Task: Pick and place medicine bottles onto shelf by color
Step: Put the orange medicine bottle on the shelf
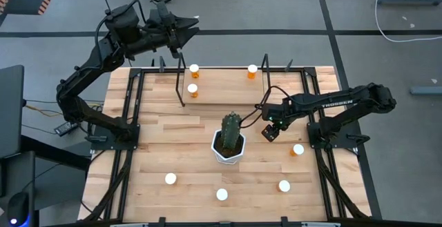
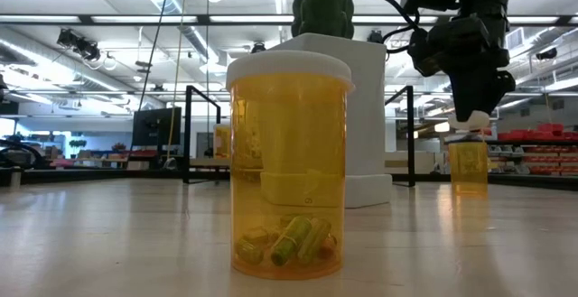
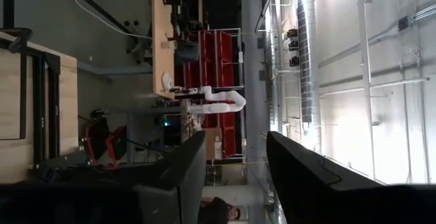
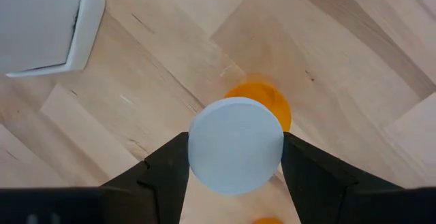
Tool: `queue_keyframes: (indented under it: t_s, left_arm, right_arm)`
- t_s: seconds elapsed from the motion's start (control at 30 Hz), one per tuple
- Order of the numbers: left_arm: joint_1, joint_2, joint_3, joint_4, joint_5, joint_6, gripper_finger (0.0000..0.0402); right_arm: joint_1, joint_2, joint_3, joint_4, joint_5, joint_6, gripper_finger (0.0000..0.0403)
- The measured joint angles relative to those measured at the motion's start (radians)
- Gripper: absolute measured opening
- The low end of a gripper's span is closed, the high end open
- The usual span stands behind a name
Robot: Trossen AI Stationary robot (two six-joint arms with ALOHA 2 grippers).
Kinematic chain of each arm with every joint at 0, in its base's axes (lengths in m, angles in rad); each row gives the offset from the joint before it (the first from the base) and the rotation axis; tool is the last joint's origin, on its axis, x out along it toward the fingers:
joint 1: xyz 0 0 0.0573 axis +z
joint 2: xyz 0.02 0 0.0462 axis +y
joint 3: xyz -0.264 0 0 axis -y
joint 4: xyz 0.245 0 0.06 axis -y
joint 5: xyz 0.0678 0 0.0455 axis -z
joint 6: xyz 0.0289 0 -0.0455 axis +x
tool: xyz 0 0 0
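The right gripper (image 1: 270, 132) sits right of centre in the high view, just right of the cactus pot (image 1: 228, 149), its fingers (image 4: 163, 169) closed on the white cap of a medicine bottle (image 4: 236, 146) standing on the table (image 1: 159, 137). The left gripper (image 1: 188, 27) hangs in the upper left of the frame, beyond the table's far edge, jaws parted and holding nothing. Three bottles (image 1: 193, 70) stand on the shelf (image 1: 221, 85) at upper centre; four more are scattered across the lower half.

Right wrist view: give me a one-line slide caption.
Right hand closed around the white cap of a medicine bottle standing on the wooden table, beside the white cactus pot.
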Motion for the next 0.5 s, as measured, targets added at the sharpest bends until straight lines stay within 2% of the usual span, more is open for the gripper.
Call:
queue_keyframes:
  t_s: [0.5]
  left_arm:
    - [0.000, 0.000, 0.000, 0.000, 0.000, 0.000, 0.0162]
  right_arm:
    - [0.000, 0.000, 0.000, 0.024, 0.022, 0.021, 0.0217]
